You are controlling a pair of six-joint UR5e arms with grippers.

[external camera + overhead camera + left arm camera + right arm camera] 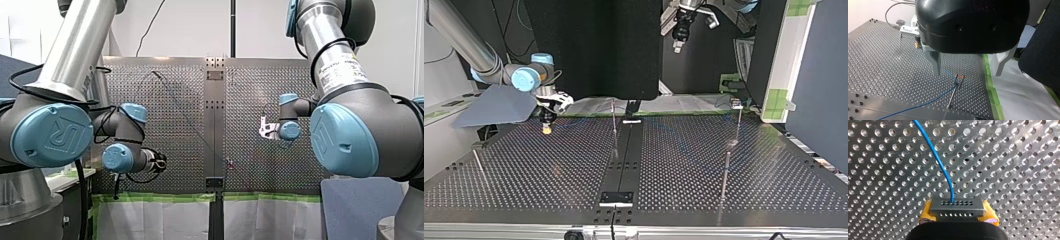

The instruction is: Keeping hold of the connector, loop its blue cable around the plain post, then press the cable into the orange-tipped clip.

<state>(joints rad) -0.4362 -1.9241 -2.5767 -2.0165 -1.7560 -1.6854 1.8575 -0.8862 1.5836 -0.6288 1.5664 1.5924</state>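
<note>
**Right gripper clamped on the connector; left gripper open and clear of the cable**

In the front view, my left arm comes in at the left of the frame with its wrist folded inward toward the middle. My right arm fills the right side, its wrist also turned inward over the perforated table. You can make out the blue cable only as a faint line slanting from upper left toward the lower middle.

In the top view, my right gripper sits at the left of the frame, pointing straight down, with its yellow pads just above the table. My left gripper hangs at the upper middle, well above the table and well apart from the other.

In the left wrist view, the left gripper has its fingers spread wide with nothing between them. Below and ahead of them stands the orange-tipped clip. The cable runs across the table up to the clip's head. You cannot tell whether it is seated there.

In the right wrist view, the right gripper is closed on the grey connector, with a yellow pad against each end. The connector's long axis runs from pad to pad. The cable leaves its front face and points away from the gripper, curving off to one side.
</note>
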